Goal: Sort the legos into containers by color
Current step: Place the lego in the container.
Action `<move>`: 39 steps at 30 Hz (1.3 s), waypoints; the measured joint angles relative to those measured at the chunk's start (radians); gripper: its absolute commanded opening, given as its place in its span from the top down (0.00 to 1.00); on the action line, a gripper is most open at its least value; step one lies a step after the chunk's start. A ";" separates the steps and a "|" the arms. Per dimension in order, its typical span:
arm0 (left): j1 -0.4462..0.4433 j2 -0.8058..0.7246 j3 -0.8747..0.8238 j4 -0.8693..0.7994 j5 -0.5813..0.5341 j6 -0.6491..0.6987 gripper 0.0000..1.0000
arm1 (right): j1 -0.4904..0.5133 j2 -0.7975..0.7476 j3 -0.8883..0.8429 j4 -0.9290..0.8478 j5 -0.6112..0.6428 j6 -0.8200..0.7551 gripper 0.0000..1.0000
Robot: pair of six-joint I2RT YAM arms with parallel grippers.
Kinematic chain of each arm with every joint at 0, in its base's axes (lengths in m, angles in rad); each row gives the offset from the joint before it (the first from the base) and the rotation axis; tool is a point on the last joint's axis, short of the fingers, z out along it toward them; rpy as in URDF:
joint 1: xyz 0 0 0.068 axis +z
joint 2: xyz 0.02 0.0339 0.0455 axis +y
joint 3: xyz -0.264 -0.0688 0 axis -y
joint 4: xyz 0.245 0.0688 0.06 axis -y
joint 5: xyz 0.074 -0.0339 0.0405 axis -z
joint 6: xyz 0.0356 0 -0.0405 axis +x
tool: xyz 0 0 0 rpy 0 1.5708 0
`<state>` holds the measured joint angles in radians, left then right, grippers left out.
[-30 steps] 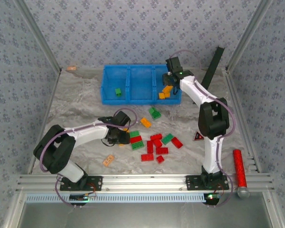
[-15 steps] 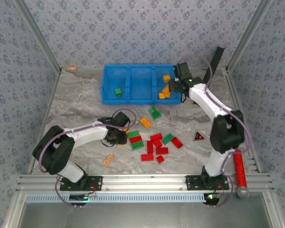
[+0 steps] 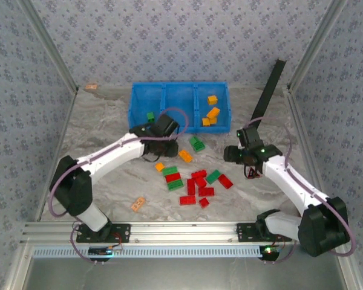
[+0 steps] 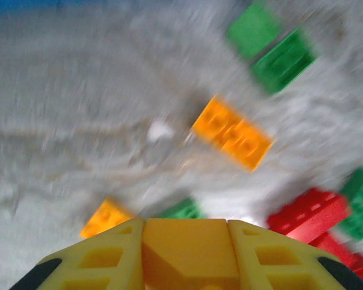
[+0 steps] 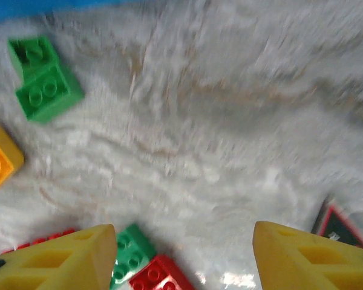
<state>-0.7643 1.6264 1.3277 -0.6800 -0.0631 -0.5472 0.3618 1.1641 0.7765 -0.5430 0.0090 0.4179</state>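
My left gripper (image 3: 163, 130) hovers just in front of the blue bin (image 3: 180, 125) and is shut on an orange-yellow lego (image 4: 190, 254), which fills the gap between the yellow fingers (image 4: 103, 260). The bin's left container holds a green lego (image 3: 150, 116) and its right container holds orange legos (image 3: 212, 113). Loose legos lie mid-table: a green pair (image 3: 197, 144), an orange one (image 3: 185, 156) and a red cluster (image 3: 196, 187). My right gripper (image 3: 233, 154) is open low over the table, with a green lego (image 5: 130, 251) and a red lego (image 5: 160, 275) by its left finger (image 5: 66, 260).
A pale peach flat piece (image 3: 138, 203) lies at the front left and another (image 3: 91, 87) sits in the back left corner. A black bar (image 3: 269, 90) leans at the back right. A black and red triangular piece (image 5: 345, 226) lies right of my right gripper.
My left gripper shut on an orange-yellow lego and carried it up toward the bin. My right gripper left an orange lego in the right container, swung down to the table and opened wider.
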 measured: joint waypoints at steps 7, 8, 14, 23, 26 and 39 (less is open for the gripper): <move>-0.011 0.306 0.504 -0.010 0.000 0.098 0.70 | 0.109 -0.006 -0.126 0.064 -0.039 0.017 0.32; -0.014 0.360 0.583 -0.021 -0.001 0.114 0.70 | 0.125 -0.006 -0.126 0.066 -0.037 0.018 0.32; -0.029 0.609 0.925 -0.090 -0.005 0.183 0.70 | 0.185 -0.040 -0.140 0.082 0.002 0.034 0.31; -0.044 0.850 1.168 -0.113 -0.042 0.180 0.69 | 0.193 -0.046 -0.200 0.076 0.064 0.104 0.31; -0.050 0.906 1.241 -0.114 -0.051 0.175 0.67 | 0.193 -0.039 -0.209 0.080 0.067 0.114 0.31; -0.046 0.965 1.341 -0.105 -0.061 0.123 0.59 | 0.196 0.005 -0.242 0.097 0.065 0.144 0.30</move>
<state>-0.8104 2.5912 2.6690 -0.7845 -0.1242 -0.4244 0.5583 1.1690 0.5346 -0.4458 0.0738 0.5617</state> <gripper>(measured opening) 0.389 0.696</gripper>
